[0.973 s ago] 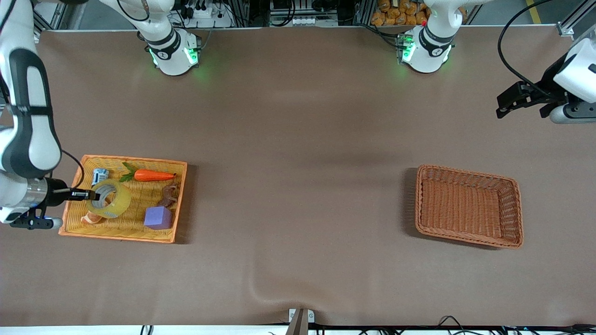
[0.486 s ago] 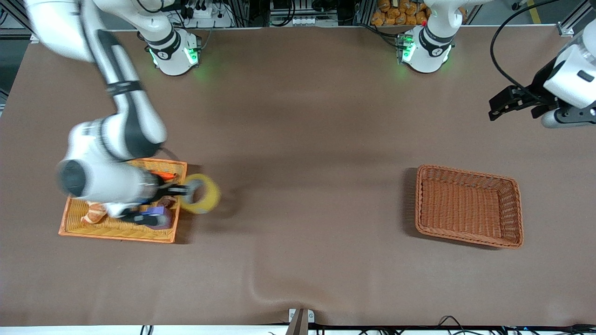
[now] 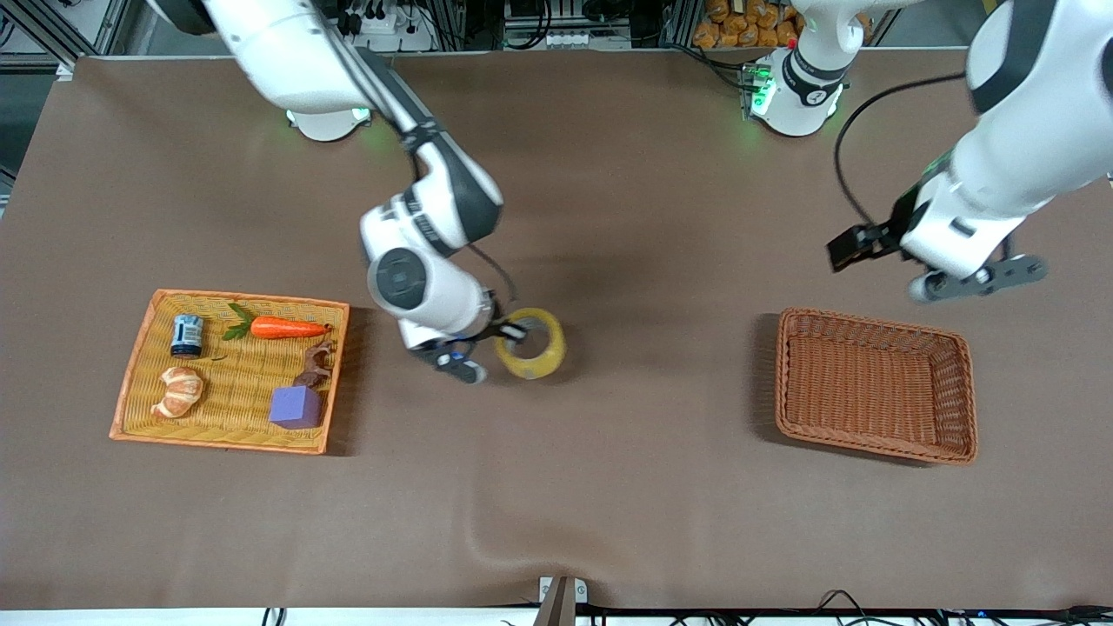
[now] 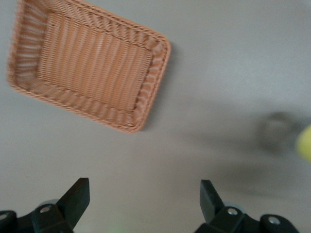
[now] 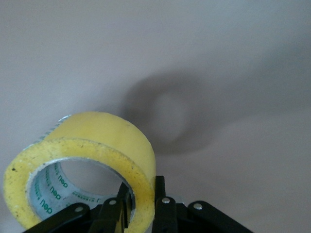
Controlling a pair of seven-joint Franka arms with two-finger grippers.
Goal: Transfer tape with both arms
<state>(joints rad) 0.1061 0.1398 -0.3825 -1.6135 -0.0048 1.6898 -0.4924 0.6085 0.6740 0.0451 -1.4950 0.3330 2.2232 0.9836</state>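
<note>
Closest to the front camera, at the right arm's end of the table (image 3: 609,522), sits the flat orange tray (image 3: 135,365). In it a purple cube (image 3: 294,406) lies nearest, with a croissant (image 3: 178,391) beside it and a small brown toy horse (image 3: 316,363) a little farther up. A dark can (image 3: 186,335) and a toy carrot (image 3: 283,328) lie along the tray's farther edge.

At the left arm's end stands the deeper brown wicker basket (image 3: 874,385), nothing visible inside it.

Over the bare cloth between tray and basket, closer to the tray, the right gripper (image 3: 504,333) hangs with the tape (image 3: 530,343) clamped in it. The right wrist view shows it plainly: one finger (image 5: 160,204) presses the outside of the yellow roll (image 5: 82,160), the other sits inside the grey core, so the ring's wall is pinched between them. The roll is off the table and throws a ring-shaped shadow (image 5: 167,116) on the cloth below.

Higher in the front view, the left gripper (image 3: 856,246) hovers over bare table just past the basket's farther edge. In its own wrist view the two fingertips (image 4: 77,199) stand wide apart with nothing between them, looking down on the basket (image 4: 87,63), and a sliver of the yellow roll (image 4: 305,143) shows at the edge.
</note>
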